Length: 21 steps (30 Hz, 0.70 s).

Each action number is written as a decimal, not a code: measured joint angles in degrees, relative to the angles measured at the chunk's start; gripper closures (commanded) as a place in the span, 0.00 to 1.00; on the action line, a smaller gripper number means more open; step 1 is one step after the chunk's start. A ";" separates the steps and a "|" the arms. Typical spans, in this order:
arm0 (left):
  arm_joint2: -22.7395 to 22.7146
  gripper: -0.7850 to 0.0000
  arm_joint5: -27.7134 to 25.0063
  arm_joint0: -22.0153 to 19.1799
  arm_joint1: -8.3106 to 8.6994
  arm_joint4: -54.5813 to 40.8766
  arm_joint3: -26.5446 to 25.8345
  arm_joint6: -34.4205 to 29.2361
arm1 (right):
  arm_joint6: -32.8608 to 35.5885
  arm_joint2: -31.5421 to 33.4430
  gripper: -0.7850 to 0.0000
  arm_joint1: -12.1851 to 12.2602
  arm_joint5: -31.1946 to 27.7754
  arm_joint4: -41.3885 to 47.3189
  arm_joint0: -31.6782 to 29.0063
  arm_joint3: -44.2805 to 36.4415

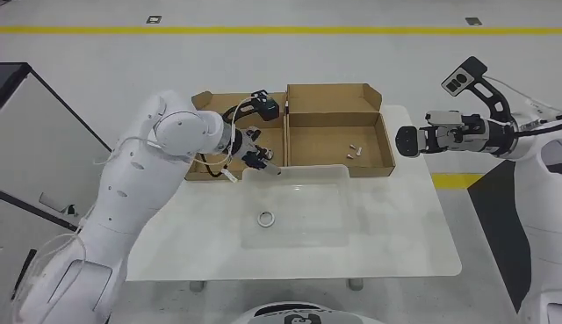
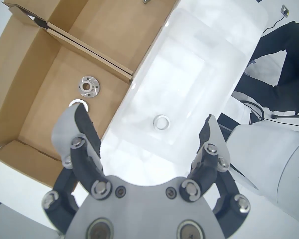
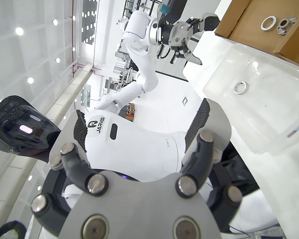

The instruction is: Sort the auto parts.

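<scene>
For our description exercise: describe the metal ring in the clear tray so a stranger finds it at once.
Find the clear plastic tray on the white table, next to two cardboard boxes. A plain metal ring lies alone in it; the other ring shares a box with a flanged hub.

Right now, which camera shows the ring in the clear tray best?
The left wrist view: the ring lies large and unblocked in the tray, seen from above. The top view shows it as a small circle; the right wrist view shows it farther off, at a slant.
</scene>
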 measured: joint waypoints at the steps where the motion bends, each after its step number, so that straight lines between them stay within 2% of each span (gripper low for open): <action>1: -0.30 0.00 0.35 0.90 0.20 -0.07 -1.19 -0.17 | 0.00 0.00 0.00 0.00 0.00 0.00 0.00 0.00; 5: -1.06 0.00 1.47 3.46 0.74 -1.07 -4.12 0.00 | 0.00 0.00 0.00 0.00 0.00 0.00 0.00 0.00; 19: -1.04 0.00 1.44 3.42 0.73 -1.04 -4.08 0.00 | 0.00 0.00 0.00 0.00 0.00 0.00 0.00 0.00; 21: -0.14 0.00 0.08 3.40 0.80 -0.07 -5.30 0.55 | 0.00 0.00 0.00 0.00 0.00 0.00 0.00 0.00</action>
